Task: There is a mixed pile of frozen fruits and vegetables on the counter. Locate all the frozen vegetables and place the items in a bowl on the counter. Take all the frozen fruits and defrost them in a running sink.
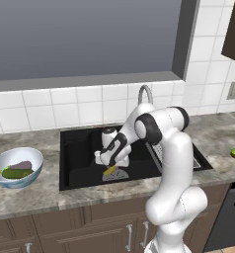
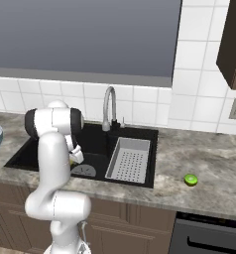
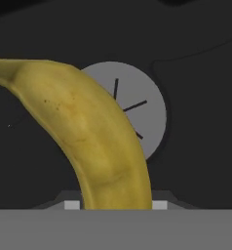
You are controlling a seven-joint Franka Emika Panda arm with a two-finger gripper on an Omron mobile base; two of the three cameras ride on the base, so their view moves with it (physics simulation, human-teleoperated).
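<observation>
From the left base view I see my gripper (image 1: 109,167) clenched on the banana (image 1: 109,170), low in the sink (image 1: 77,148) over the drain (image 1: 117,174); bowl (image 1: 13,160) at nine o'clock holds cucumber (image 1: 16,173) and eggplant (image 1: 21,165). Right base view: lime (image 2: 191,179) on the counter (image 2: 204,158) at four o'clock. Hand view: banana (image 3: 88,132) crosses the drain (image 3: 142,107).
</observation>
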